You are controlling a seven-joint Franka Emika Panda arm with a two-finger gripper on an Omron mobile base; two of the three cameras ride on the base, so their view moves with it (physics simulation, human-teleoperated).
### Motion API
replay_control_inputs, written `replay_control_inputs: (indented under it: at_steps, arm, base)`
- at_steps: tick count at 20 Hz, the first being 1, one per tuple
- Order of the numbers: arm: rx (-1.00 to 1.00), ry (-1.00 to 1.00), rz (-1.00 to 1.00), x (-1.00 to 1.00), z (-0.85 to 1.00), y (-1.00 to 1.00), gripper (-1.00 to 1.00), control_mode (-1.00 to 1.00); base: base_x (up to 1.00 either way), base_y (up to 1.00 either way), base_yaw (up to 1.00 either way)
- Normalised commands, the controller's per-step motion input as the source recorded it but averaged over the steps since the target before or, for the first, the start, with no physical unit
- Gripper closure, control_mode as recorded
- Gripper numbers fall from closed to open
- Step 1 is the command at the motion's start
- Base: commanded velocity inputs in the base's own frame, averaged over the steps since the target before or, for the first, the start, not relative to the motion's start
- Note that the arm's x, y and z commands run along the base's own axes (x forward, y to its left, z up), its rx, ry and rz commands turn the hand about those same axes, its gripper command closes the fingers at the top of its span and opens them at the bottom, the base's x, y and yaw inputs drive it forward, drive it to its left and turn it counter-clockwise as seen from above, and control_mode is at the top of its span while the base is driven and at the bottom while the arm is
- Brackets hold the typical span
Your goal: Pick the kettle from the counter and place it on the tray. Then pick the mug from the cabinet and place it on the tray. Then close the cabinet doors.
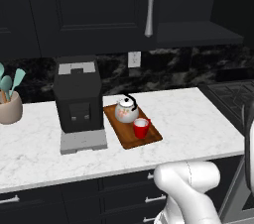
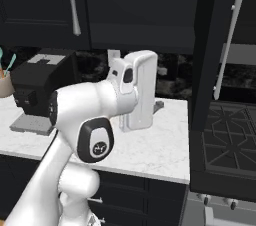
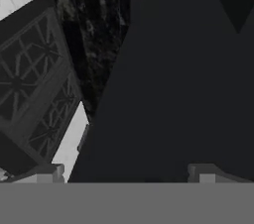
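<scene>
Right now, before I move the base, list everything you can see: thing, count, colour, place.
kettle: one, white with black handle, on the tray's far end.
mug: one, red, on the tray in front of the kettle.
tray: one, reddish-brown, on the counter right of the coffee machine.
counter: one, white marble.
coffee machine: one, black on a grey base, on the counter.
utensil pot: one, beige with teal utensils, counter's left end.
cabinet doors: two, black with silver bar handles; left one shut, right one swung open above the stove.
stove: one, dark, right of the counter.
wall outlet: one, white, on the backsplash.
claw: one, light grey tips, open, facing the open door.
</scene>
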Motion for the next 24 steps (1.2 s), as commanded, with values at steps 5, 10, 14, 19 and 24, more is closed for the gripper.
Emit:
replay_control_inputs:
  at_steps: [5, 10, 14, 19, 24]
  arm:
    - [-0.06, -0.11, -0.23, -0.57, 0.0, -0.44, -1.0, -1.0]
    - [0.0, 0.0, -0.23, -0.52, 0.04, -0.5, -1.0, -1.0]
    - [0.0, -0.01, -0.19, -0.38, 0.01, -0.53, -1.0, -1.0]
    - [-0.02, -0.09, -0.12, -0.48, 0.01, -0.31, -1.0, -1.0]
    - [-0.02, -0.11, -0.05, -0.31, 0.1, -0.32, -1.0, -1.0]
  base:
    - [0.0, 0.0, 0.0]
    - [0.0, 0.0, 0.0]
    - [0.0, 0.0, 0.0]
    - [0.0, 0.0, 0.0]
    - [0.0, 0.0, 0.0]
